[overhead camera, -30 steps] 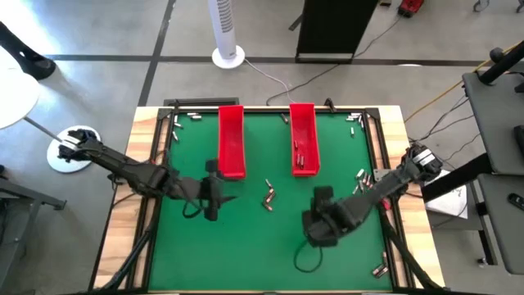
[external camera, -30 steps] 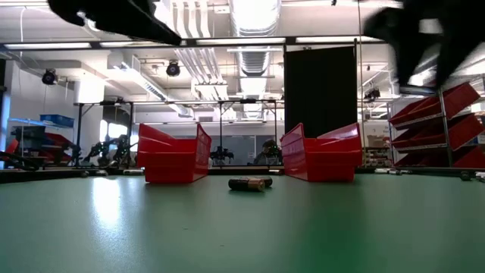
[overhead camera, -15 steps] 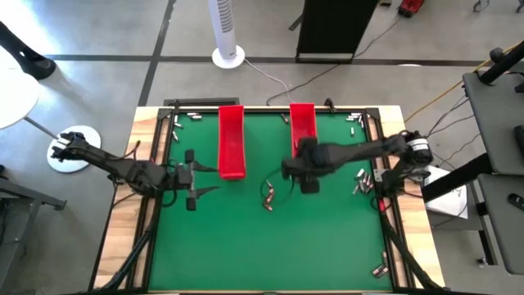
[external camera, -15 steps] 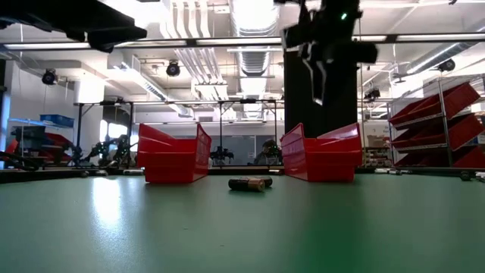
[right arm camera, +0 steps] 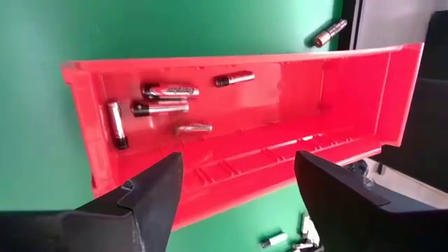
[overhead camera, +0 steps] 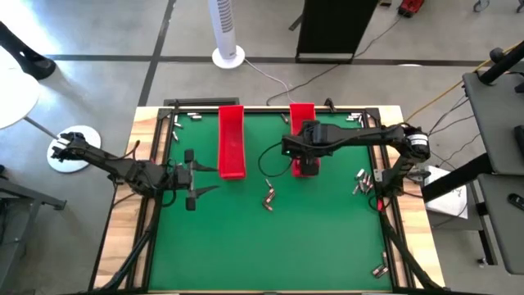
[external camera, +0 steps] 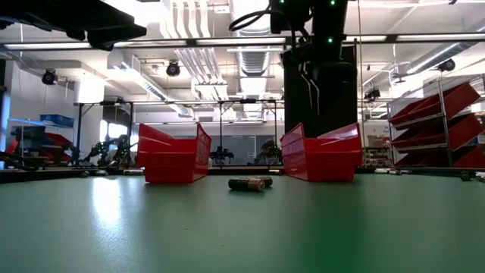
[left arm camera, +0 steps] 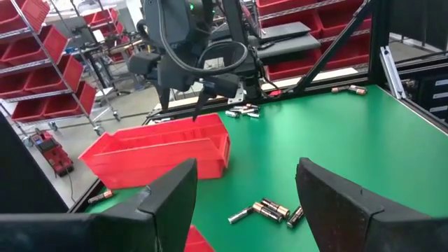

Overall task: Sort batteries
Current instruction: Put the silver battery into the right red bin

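Observation:
Two long red trays stand on the green mat, the left tray (overhead camera: 231, 135) and the right tray (overhead camera: 303, 119). My right gripper (right arm camera: 238, 164) hangs open above the right tray's near end, nothing between its fingers; several batteries (right arm camera: 168, 91) lie on that tray's floor. A small cluster of batteries (overhead camera: 268, 195) lies on the mat between the trays, nearer the front. My left gripper (overhead camera: 190, 176) stands open, level, left of the left tray, with nothing in it.
Loose batteries lie by the mat's right edge (overhead camera: 360, 179), at the far corners (overhead camera: 354, 120) and at the near right (overhead camera: 381, 266). A dark frame (overhead camera: 381, 156) borders the mat. Open green mat (overhead camera: 270, 246) spreads toward the near edge.
My right gripper has swung from the near right of the mat toward the far edge and now hangs over the right tray's near end. My left gripper drew back toward the table's left edge, then kept still. The batteries on the mat have not moved.

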`<state>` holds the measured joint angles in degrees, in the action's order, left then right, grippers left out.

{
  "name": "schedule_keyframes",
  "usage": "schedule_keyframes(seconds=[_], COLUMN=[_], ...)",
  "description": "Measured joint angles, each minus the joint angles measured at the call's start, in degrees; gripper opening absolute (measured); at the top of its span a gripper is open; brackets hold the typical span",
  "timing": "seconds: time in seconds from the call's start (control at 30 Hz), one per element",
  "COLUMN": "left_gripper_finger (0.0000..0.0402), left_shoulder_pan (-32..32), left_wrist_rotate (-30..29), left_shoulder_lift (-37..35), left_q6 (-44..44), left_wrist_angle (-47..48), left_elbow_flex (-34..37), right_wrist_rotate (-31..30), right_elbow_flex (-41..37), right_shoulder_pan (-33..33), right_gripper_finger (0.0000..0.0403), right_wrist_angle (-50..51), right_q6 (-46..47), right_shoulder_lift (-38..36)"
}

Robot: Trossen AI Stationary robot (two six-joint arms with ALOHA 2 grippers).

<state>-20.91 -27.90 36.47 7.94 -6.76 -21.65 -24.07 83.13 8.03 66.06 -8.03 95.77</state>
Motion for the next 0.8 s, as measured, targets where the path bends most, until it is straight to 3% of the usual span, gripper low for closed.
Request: schedule_keyframes(seconds=[0.27,0.57,0.8], left_gripper_finger=[0.0222,0.0222,0.0222], left_shoulder_pan=[0.02,0.02,0.02], left_wrist_rotate=[-0.07,-0.11,-0.22], left_shoulder_lift=[-0.02,-0.07,-0.30], left_q6=[1.62,4.55,6.07], left_wrist_angle=[-0.45,-5.20,-6.23], left_elbow_flex=[0.00,-0.02,-0.02], right_wrist_rotate=[1.59,1.90,9.03], right_elbow_flex=[1.90,2.91,2.96], right_shoulder_pan=[-5.69,-10.54,-10.59], right_gripper_finger=[0.0292,0.0308,0.0308], right_wrist_angle=[-3.20,-18.39,-26.05], right_q6=[-4.67,-8.91,-11.99], right_shoulder_lift=[0.00,1.29,8.03])
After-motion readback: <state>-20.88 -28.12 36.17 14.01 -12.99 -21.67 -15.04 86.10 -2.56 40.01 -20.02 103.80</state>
